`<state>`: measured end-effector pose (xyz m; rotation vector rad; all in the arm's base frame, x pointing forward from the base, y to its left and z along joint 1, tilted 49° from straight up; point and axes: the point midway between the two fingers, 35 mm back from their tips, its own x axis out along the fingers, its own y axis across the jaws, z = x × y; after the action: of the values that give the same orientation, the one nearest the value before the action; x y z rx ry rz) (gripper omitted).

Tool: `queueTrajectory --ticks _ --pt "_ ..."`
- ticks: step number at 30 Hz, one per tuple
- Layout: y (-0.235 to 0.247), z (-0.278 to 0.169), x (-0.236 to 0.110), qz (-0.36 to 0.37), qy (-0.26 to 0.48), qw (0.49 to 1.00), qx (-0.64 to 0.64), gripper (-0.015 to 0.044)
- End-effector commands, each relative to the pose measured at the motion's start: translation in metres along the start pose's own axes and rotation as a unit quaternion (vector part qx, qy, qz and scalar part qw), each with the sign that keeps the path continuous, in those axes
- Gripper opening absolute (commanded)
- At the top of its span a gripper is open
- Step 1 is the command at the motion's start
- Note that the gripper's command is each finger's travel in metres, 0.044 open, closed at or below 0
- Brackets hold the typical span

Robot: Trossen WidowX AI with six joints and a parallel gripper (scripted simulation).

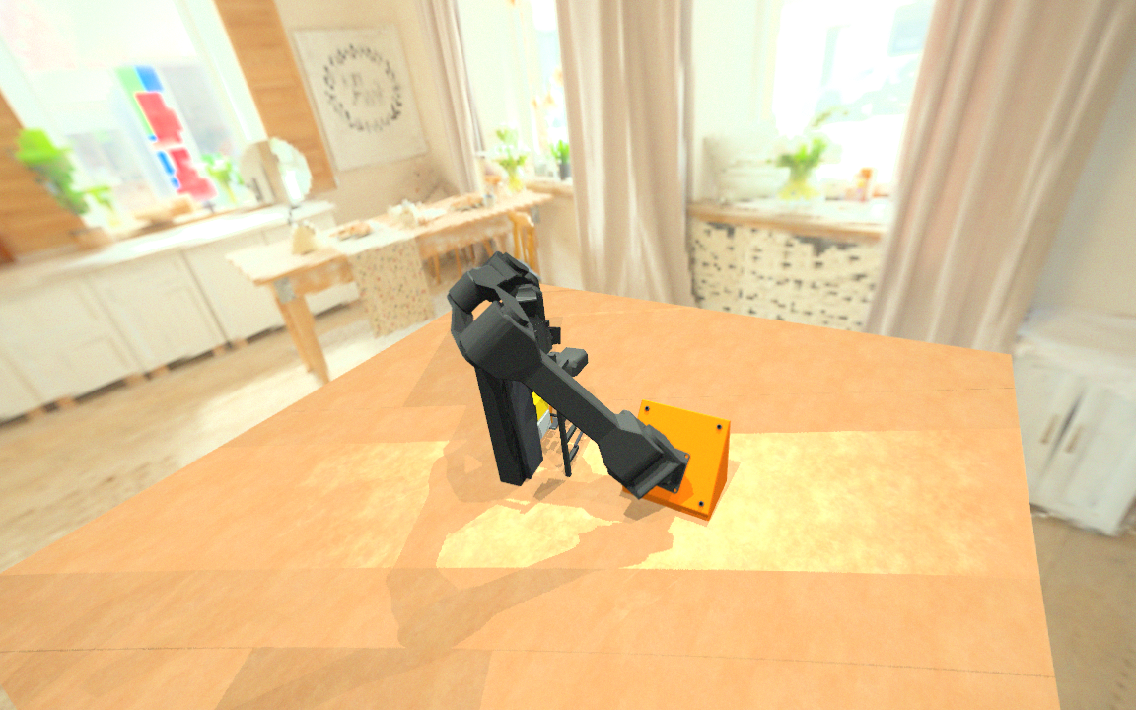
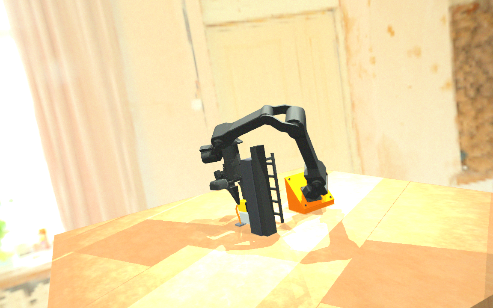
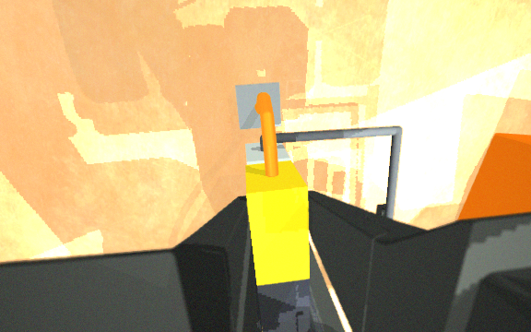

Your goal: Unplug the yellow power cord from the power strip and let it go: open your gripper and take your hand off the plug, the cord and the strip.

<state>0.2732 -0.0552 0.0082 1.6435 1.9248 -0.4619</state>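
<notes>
We had claw (image 3: pixel 278 240) clamped on yellow plug (image 3: pixel 278 226), low beside upright power strip (image 2: pixel 260 191) on tabletop (image 2: pixel 393 249), orange cord (image 3: pixel 267 134) leaving plug toward 12 o'clock. Step judged: grasp made, pull pending. Next: extract plug straight from strip, then release.

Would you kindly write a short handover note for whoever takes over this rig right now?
End effector: shut on the yellow plug, a finger on each side.
Things: the plug sits low beside the tall dark power strip; its orange cord runs to a small grey plate on the table.
Done: plug grasped.
Whether it is already out of the strip cannot be told.
Left: pull it free if needed, open the end effector, withdraw from plug, cord and strip.
</notes>
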Motion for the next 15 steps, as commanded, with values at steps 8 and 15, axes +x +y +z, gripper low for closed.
queueTrajectory --ticks 8,15 --pt "0.0024 0.0363 -0.0106 0.005 -0.043 0.999 -0.016 0.0026" --pt "0.0024 0.0363 -0.0106 0.005 -0.043 0.999 -0.016 0.0160"
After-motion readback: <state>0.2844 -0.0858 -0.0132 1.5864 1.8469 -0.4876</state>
